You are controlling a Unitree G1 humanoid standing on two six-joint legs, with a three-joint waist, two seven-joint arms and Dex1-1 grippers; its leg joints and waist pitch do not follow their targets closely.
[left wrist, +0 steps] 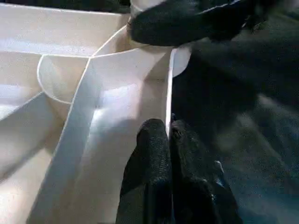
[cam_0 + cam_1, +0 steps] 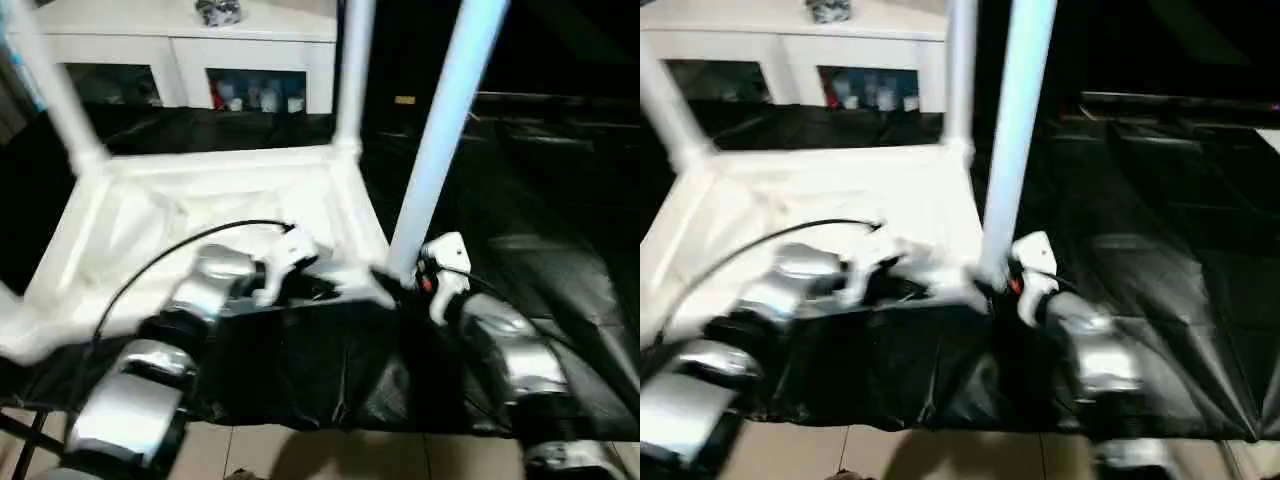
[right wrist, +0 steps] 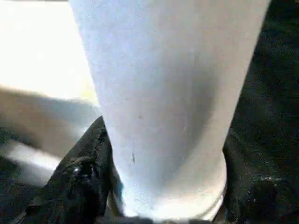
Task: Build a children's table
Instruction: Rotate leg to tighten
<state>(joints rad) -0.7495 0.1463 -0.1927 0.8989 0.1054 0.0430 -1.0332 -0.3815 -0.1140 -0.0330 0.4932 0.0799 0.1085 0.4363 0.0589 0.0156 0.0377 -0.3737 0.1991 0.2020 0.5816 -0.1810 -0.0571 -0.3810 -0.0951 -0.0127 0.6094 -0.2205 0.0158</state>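
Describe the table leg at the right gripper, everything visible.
The leg is a long white tube, smooth plastic by its look, standing nearly upright and leaning slightly. Its foot sits at the near corner socket of the upturned tabletop. The right gripper has a black finger on each side of its base, closed on it.
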